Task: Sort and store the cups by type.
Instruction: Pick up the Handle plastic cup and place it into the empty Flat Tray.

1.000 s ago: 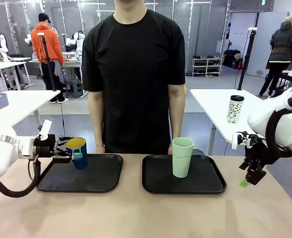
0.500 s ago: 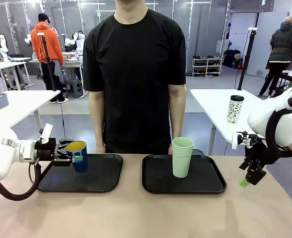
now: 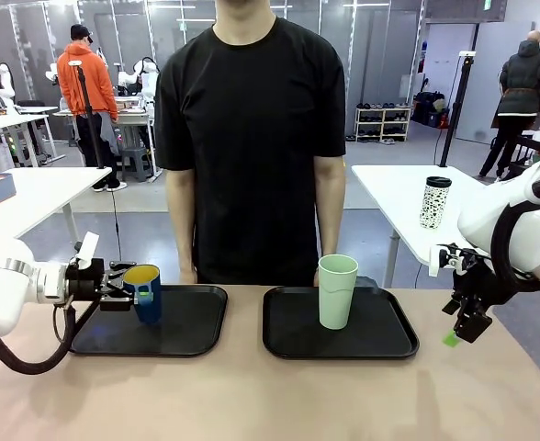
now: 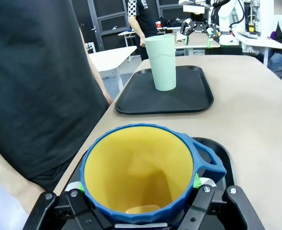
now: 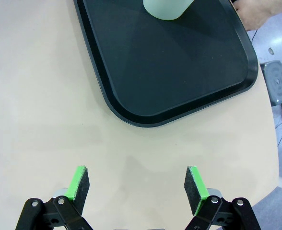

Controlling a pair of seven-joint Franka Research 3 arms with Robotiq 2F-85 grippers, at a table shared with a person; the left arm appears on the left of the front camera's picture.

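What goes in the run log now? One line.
left gripper: shut on blue mug over left tray | right gripper: open | tumbler: right tray

Two trays lie side by side on the table (image 3: pixel 270 404), near its far edge. On the left tray (image 3: pixel 183 331) the handled mug (image 3: pixel 144 289) is over the middle, between the fingers of the left gripper (image 3: pixel 130 287), which comes in from the left. On the right tray (image 3: pixel 380 342) the tumbler (image 3: pixel 336 290) stands upright, toward the back. The right gripper (image 3: pixel 463 329) hangs beyond the right tray, over the table's right end. A person (image 3: pixel 252 138) stands behind the table, between the trays. A lidded cup (image 3: pixel 434 202) stands on another table behind, to the right.
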